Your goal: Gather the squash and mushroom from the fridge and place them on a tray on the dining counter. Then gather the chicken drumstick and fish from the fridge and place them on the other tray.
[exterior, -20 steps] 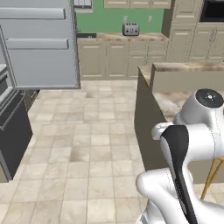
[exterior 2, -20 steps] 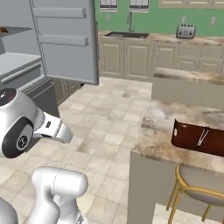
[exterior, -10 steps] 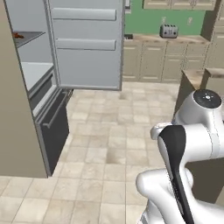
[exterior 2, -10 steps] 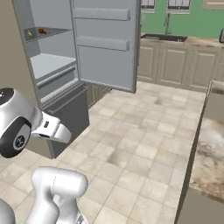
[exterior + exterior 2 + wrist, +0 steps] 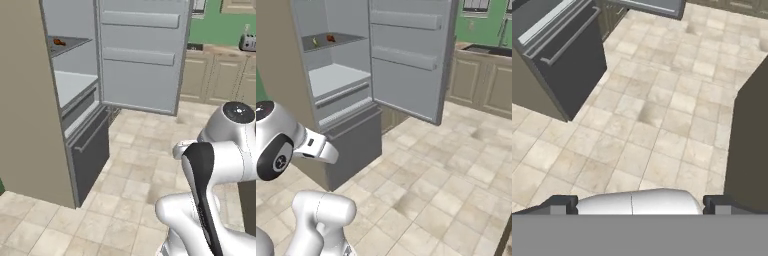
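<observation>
fridge (image 5: 75,100) — tall grey appliance at the left of both base views, its upper door (image 5: 142,55) swung wide open and standing at an angle over the tiled floor (image 5: 135,170); two shallow bins show on the door's inner face, one above the other. interior: an upper shelf (image 5: 331,40) bearing two small items, one reddish-orange (image 5: 330,37) and one pale yellowish-green (image 5: 315,41), close together but apart, too small to identify; below it a wider pale shelf (image 5: 336,77), bare where visible. lower drawer (image 5: 87,150) — dark grey front with a long bar handle, closed, seen also at the upper left of the hand view (image 5: 562,55). robot arm (image 5: 220,160) — white with dark joints, folded close above its base at the lower right of the left base view and the lower left of the right base view (image 5: 286,145), well apart from the fridge. gripper (image 5: 640,205) — two small dark fingertips (image 5: 562,204) at the bottom of the hand view, spread wide apart with nothing between them, pointing down at the floor. background: beige cabinets (image 5: 476,82) along a green wall, a toaster (image 5: 247,42) on the far counter, a sink (image 5: 491,50) set in the counter beside the open door. dark vertical panel (image 5: 749,145) at the right edge of the hand view — identity cannot be told.
</observation>
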